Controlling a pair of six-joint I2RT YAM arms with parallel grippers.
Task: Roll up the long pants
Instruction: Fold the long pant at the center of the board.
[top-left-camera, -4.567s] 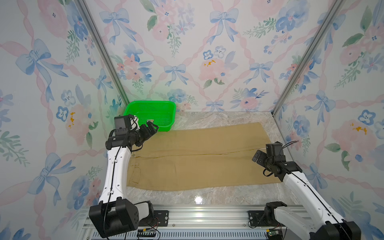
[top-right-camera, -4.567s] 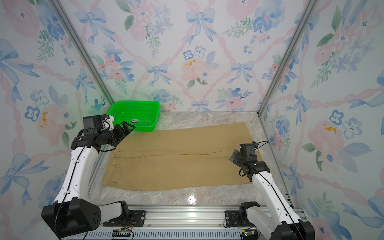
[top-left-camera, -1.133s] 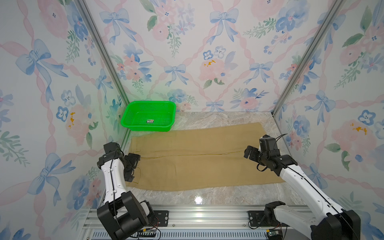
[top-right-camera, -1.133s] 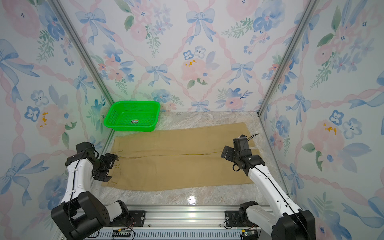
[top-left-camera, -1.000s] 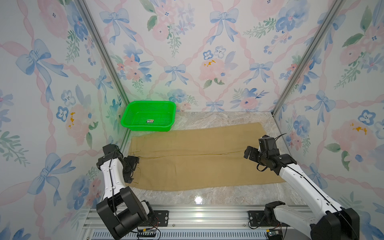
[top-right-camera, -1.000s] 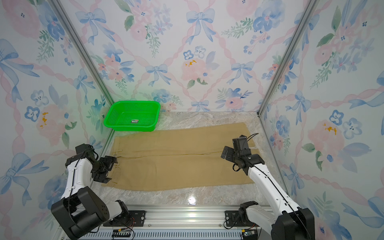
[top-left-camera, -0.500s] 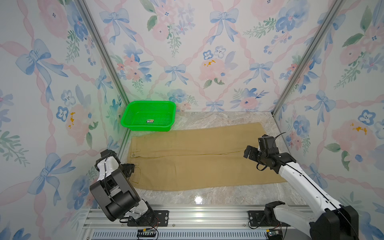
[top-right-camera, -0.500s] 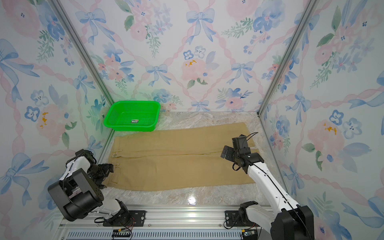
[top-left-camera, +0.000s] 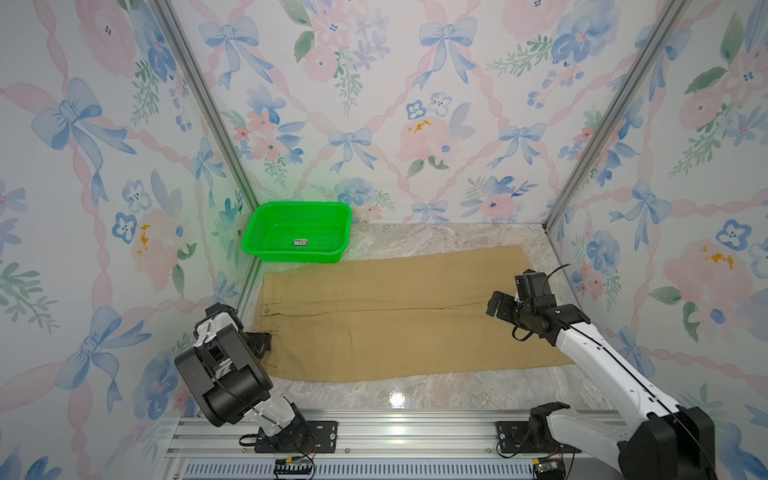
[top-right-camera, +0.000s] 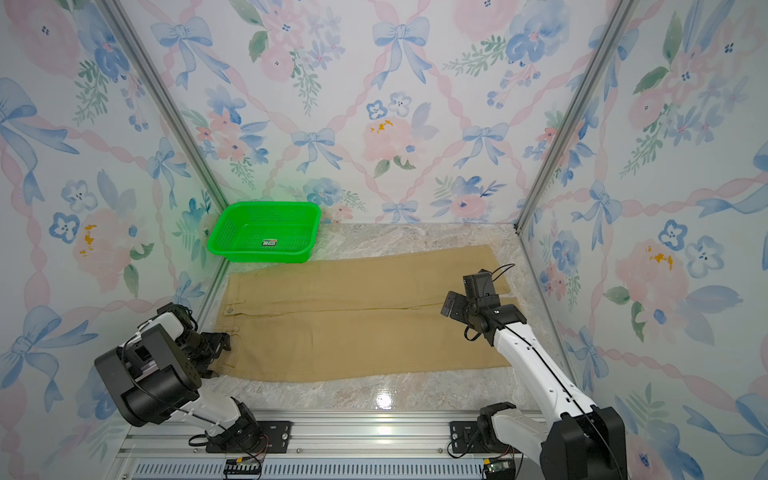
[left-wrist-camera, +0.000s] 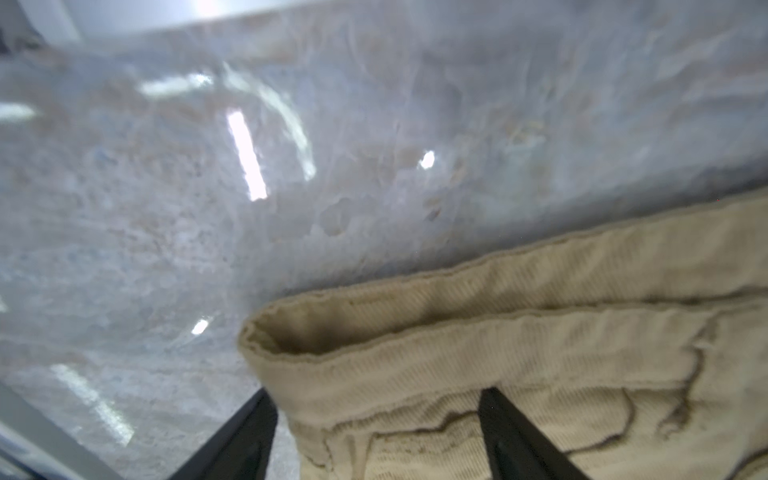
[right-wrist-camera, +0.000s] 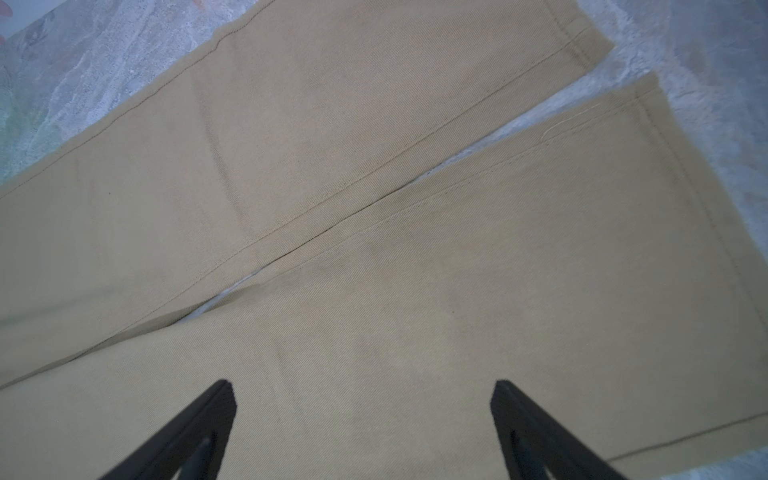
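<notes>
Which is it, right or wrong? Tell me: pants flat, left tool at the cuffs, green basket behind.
Wrong in one respect: the left tool is at the waistband, not the cuffs; the left wrist view shows it. The pants do lie flat, with the green basket behind.

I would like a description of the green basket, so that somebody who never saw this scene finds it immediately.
Look at the marble table inside the flowered walls, then go to its far left corner. There, behind the waist end of the long pants, stands the green basket. It is the only green thing: an open mesh tray, with a small label on its floor.
</notes>
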